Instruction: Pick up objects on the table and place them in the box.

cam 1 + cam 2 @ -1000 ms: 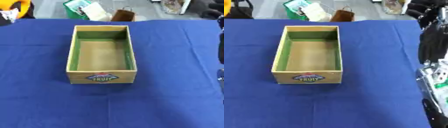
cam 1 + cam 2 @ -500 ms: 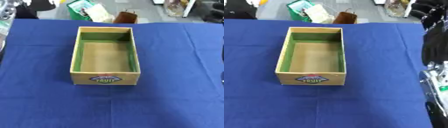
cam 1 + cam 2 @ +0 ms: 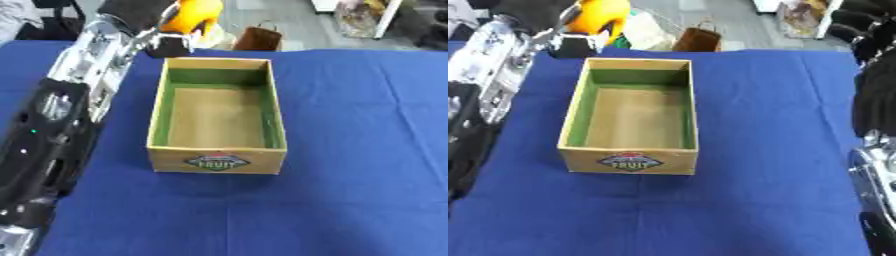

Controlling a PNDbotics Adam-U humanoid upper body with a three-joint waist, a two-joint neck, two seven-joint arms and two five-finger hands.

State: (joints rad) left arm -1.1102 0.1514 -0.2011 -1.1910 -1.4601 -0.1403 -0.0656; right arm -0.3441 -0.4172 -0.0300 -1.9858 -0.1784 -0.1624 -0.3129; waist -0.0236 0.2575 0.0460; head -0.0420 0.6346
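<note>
We see the left robot hand (image 3: pixel 166 30) at 11 o'clock, fingers curled around an orange object (image 3: pixel 192 15) just beyond the box's (image 3: pixel 217 160) far-left corner. The box sits mid-table (image 3: pixel 350 150). Right robot hand's fingers: we cannot tell.

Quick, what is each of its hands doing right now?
Left hand: closed on an orange thing beyond the box's far left corner.
Right hand: black fingers show at the upper right edge.

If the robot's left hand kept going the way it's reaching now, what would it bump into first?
Probably the box's far-left rim. The left hand, curled around an orange object, is moving down toward the box. Depth is unclear.
</note>
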